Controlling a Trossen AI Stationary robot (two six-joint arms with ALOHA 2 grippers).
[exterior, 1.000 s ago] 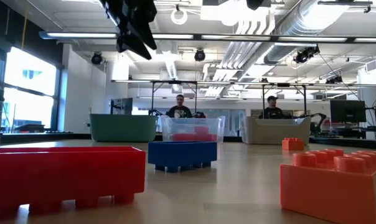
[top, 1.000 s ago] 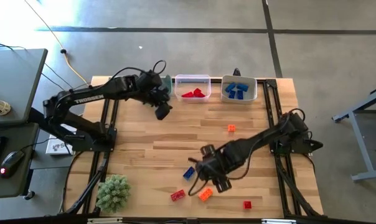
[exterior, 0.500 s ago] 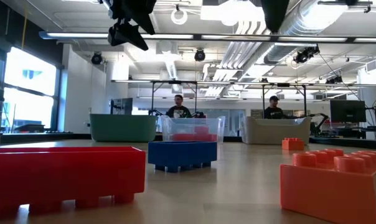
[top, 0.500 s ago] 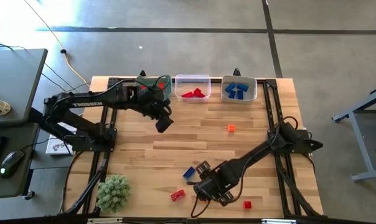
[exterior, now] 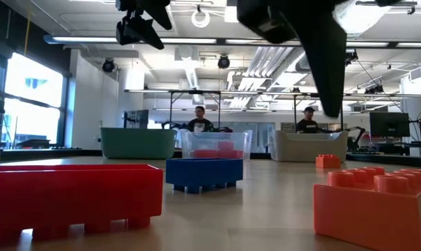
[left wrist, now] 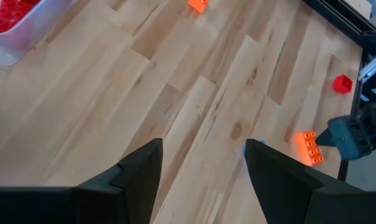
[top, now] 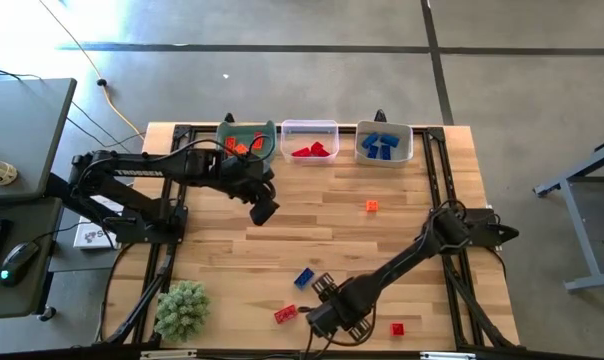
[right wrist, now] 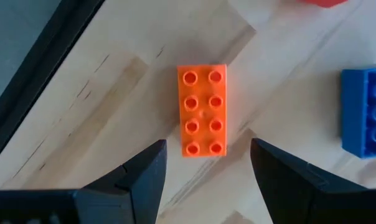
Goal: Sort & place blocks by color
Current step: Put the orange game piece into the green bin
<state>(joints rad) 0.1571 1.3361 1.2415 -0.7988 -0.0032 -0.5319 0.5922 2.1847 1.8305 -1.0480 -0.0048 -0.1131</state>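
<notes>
An orange brick [right wrist: 202, 111] lies flat on the table near its near edge, studs up. My right gripper [right wrist: 206, 151] hangs open above it, pointing down, clear of it [exterior: 327, 104]; in the high view the gripper [top: 332, 318] hides the brick. A blue brick [top: 304, 277] and a red brick [top: 285, 314] lie close by. A small red brick [top: 397, 328] and a small orange one [top: 371, 206] lie farther off. My left gripper [top: 264, 210] is open in the air over the table's middle, nothing between its fingers [left wrist: 203, 146].
Three bins stand along the far edge: a green one [top: 265, 130] with orange bricks, a clear one [top: 310, 126] with red, a pale one [top: 384, 127] with blue. A green spiky ball [top: 182, 308] sits at the near left corner. Bare wood lies mid-table.
My right gripper has come down and toward the table's near edge, from beside the blue brick to over the orange brick, rolling a little. My left gripper has swung away from the bins toward the table's middle. Both stay open; no brick has moved.
</notes>
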